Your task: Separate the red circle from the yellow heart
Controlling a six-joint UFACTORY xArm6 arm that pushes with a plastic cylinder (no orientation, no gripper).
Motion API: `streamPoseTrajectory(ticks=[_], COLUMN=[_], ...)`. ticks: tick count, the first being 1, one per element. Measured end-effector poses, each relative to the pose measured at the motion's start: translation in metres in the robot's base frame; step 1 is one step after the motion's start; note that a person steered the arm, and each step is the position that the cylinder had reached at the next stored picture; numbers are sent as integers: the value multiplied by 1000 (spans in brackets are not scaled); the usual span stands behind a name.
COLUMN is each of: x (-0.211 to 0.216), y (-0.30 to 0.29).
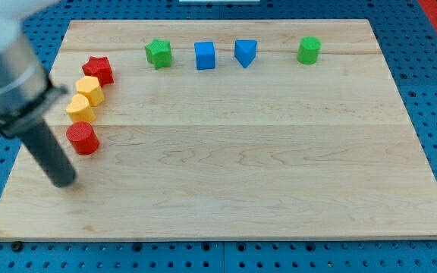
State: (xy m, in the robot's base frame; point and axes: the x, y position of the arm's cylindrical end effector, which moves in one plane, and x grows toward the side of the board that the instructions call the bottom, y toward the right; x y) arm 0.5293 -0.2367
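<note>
The red circle (83, 139) lies near the board's left edge. The yellow heart (80, 108) sits just above it, touching or nearly touching. My tip (66, 183) rests on the board below and slightly left of the red circle, a short gap away from it. The dark rod slants up to the view's left into the arm.
A yellow hexagon (89, 89) and a red star (98, 70) continue the line above the heart. Along the top are a green star (158, 53), a blue cube (205, 55), a blue triangle (245, 52) and a green cylinder (308, 50). The board's left edge (14, 178) is close.
</note>
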Motion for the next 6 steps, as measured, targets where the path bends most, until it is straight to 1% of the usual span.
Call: streamPoseTrajectory(ticks=[1,2,3,4,5,6], x=[-30,-59,-65,-12,-22,-50], y=[-17,34,80,79,112,99])
